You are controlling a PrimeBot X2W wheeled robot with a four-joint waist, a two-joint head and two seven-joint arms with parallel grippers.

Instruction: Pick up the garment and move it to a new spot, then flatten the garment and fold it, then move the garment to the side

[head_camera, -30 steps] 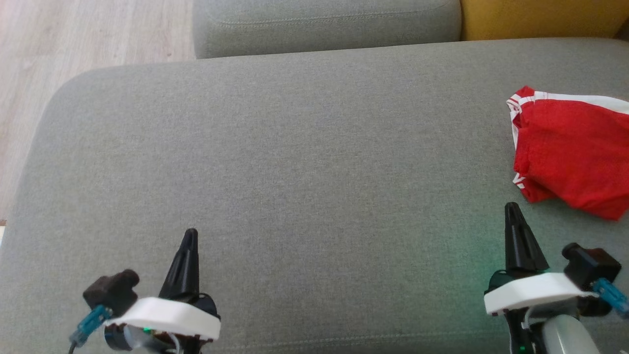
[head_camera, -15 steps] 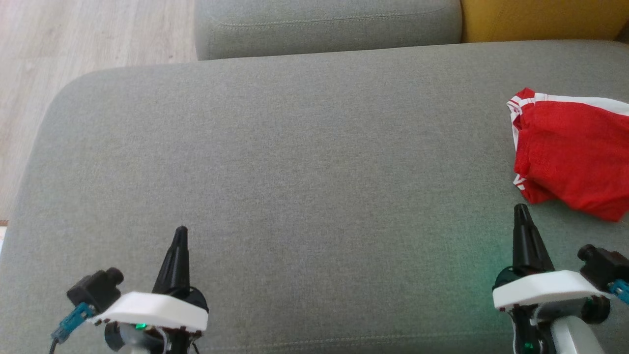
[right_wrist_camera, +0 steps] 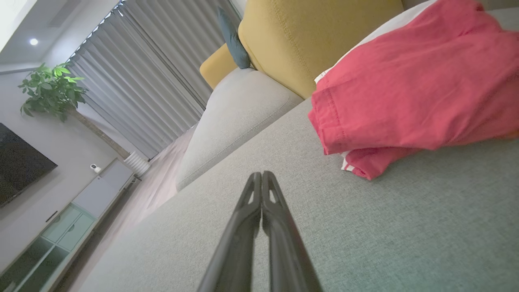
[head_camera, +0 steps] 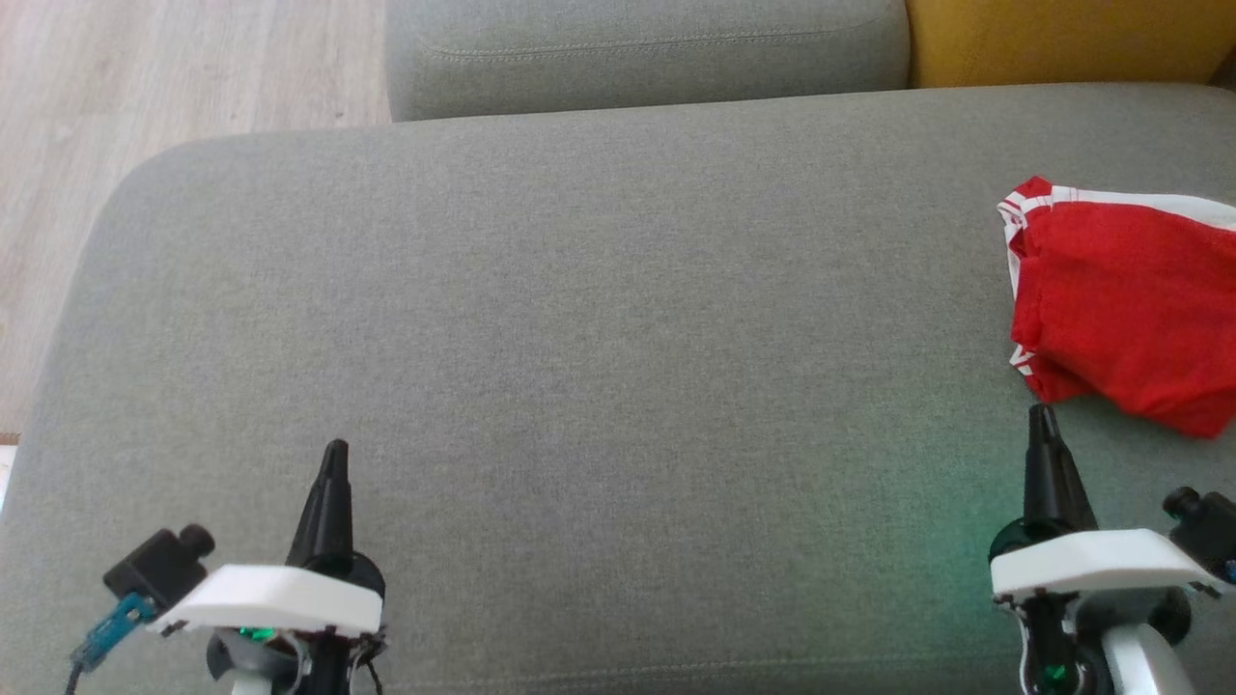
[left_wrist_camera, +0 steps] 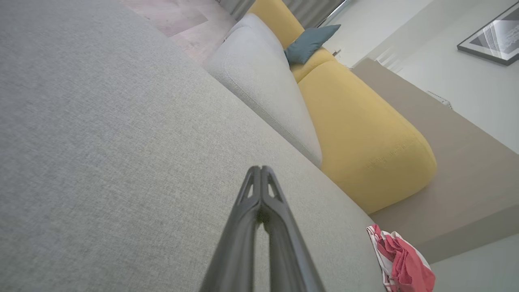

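A red garment point(head_camera: 1125, 304) with white trim lies folded at the right edge of the grey sofa seat point(head_camera: 579, 338); it also shows as the garment point(right_wrist_camera: 409, 89) in the right wrist view and, small and far, as the garment point(left_wrist_camera: 399, 263) in the left wrist view. My right gripper point(head_camera: 1041, 417) is shut and empty, its tip just short of the garment's near corner, not touching. My left gripper point(head_camera: 335, 452) is shut and empty over bare seat at the lower left. Both pairs of fingers, the right gripper point(right_wrist_camera: 259, 176) and the left gripper point(left_wrist_camera: 260, 169), are pressed together.
A grey back cushion point(head_camera: 637, 48) and a yellow cushion point(head_camera: 1062, 39) run along the far side. Wooden floor point(head_camera: 145, 87) lies beyond the seat's left edge. A teal pillow point(left_wrist_camera: 310, 42) rests on the yellow cushion. A plant point(right_wrist_camera: 50, 89), curtains and a cabinet stand across the room.
Both arms have shifted sideways in the head view, the left drifting left and the right drifting right. The garment lies unchanged. The camera has shifted slightly.
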